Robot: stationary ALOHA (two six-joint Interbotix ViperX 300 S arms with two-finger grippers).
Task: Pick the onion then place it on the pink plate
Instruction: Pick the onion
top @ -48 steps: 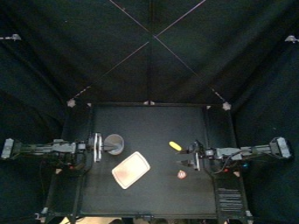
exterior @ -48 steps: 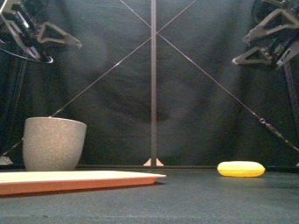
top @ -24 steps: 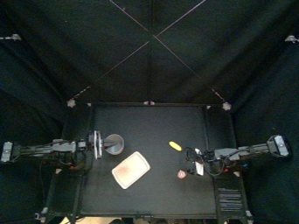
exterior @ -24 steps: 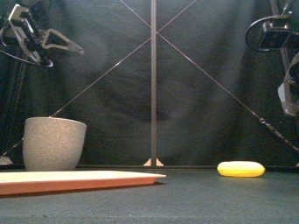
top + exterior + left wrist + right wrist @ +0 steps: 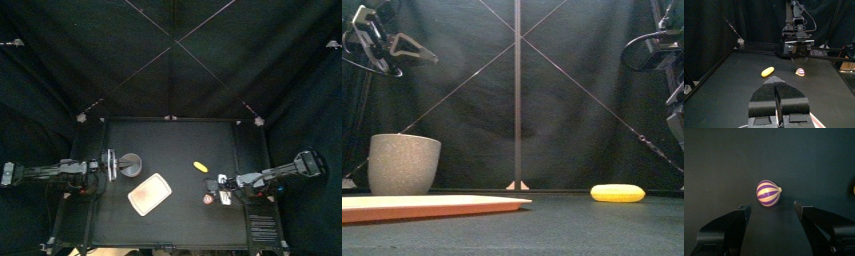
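Now the right gripper [image 5: 772,207] swings in over the onion [image 5: 769,193] toward the table's [image 5: 174,140] front-right corner, jaws wide, empty, grasp pending; left gripper [image 5: 776,86] rests closed, empty.

Robotics lab test booth: black curtains [image 5: 80,50] enclose small black table [image 5: 181,140]; left arm [image 5: 47,171] and right arm [image 5: 283,173] mounted either side.

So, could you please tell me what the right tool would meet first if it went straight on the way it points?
Most likely the onion: it lies centred ahead of the right tool, whose jaws are open, with only bare table between, though depth is hard to judge.
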